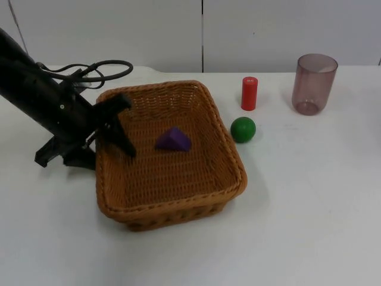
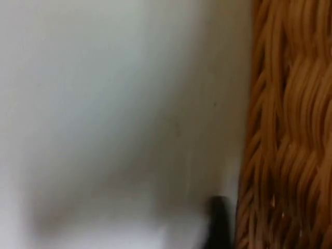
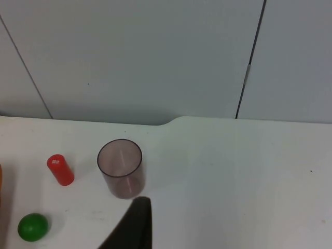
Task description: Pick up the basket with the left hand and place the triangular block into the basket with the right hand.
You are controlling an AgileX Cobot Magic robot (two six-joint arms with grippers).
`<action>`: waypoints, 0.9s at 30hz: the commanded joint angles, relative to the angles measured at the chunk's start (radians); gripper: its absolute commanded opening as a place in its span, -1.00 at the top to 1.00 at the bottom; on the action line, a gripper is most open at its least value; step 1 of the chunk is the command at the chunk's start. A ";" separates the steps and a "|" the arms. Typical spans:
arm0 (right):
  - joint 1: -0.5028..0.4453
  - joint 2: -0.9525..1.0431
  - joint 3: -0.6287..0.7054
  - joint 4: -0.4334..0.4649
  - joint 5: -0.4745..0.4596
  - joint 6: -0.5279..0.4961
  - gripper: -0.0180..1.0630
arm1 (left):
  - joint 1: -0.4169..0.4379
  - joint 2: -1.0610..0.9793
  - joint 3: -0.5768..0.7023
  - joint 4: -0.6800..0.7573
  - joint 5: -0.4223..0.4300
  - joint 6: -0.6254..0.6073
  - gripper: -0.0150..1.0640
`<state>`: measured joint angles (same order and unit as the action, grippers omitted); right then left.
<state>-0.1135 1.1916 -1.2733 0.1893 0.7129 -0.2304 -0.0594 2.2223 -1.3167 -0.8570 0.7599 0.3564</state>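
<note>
1 basket (image 1: 172, 199); left gripper (image 1: 119, 128) partly open at its left rim | 1 purple triangular block (image 1: 173, 140) inside | right of basket: 1 green ball (image 1: 243, 129), 1 red cylinder (image 1: 249, 93), 1 cup (image 1: 314, 83) (tinted) | right gripper (image 3: 136, 223): opening can't tell

No legible text, brand, number or sign anywhere. Small pale mark noted on top face of red cylinder (image 1: 249, 93), also seen on it from right wrist view (image 3: 60, 169); characters cannot be made out. Nothing printed on basket (image 1: 232, 179), purple block (image 1: 173, 140), green ball (image 1: 243, 129) or tinted cup (image 1: 314, 83).
</note>
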 commanded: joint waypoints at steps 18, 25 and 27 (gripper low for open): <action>0.007 -0.009 0.002 0.023 0.008 -0.010 -0.98 | -0.004 -0.418 -0.004 0.656 -0.039 -0.374 -0.92; 0.007 -0.009 0.002 0.023 0.030 -0.010 -0.98 | -0.009 -0.640 -0.004 0.654 -0.047 -0.328 -0.92; 0.007 -0.009 0.002 0.023 0.030 -0.010 -0.98 | -0.009 -0.700 -0.004 0.654 -0.047 -0.328 -0.92</action>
<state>-0.1135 1.1916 -1.2733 0.2102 0.7387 -0.2324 -0.0635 1.5562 -1.3167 -0.2098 0.7183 0.0225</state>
